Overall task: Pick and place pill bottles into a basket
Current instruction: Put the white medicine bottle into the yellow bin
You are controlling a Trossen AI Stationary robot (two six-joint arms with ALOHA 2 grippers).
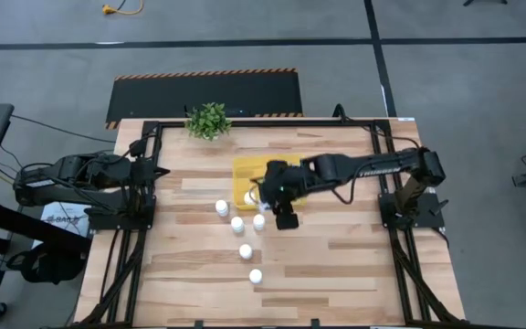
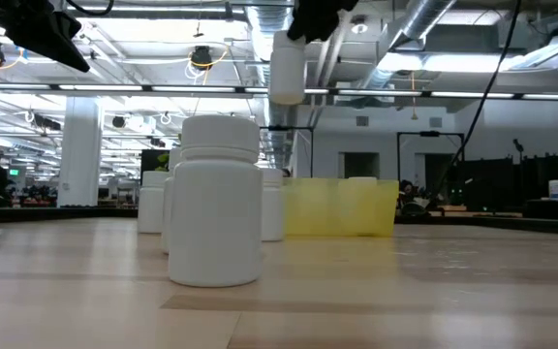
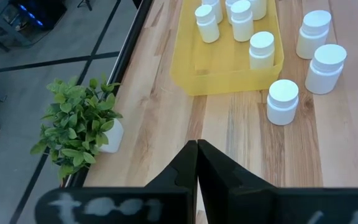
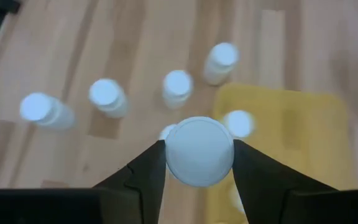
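My right gripper [image 1: 265, 196] is shut on a white pill bottle [image 4: 199, 151] and holds it high above the table at the near left corner of the yellow tray [image 1: 247, 175]. The low view also shows the bottle [image 2: 287, 66] in the air. Several more bottles stand upright on the wood near the tray [image 1: 237, 222], and several stand inside it [image 3: 261, 48]. My left gripper [image 3: 196, 149] is shut and empty at the table's left edge [image 1: 140, 174]. My right gripper pinches the bottle between its two fingers [image 4: 146, 171], on opposite sides of its round top [image 4: 171, 155]. The fingers come from above and point down. The bottle hangs upright below them, lifted clear of the table and the tray.
A small green plant [image 1: 208, 120] in a white pot stands at the far edge, left of the tray. One bottle [image 2: 219, 199] stands close to the low camera. Loose bottles run toward the near edge [image 1: 256, 275]. Bare wood lies on the right half [image 1: 354, 256].
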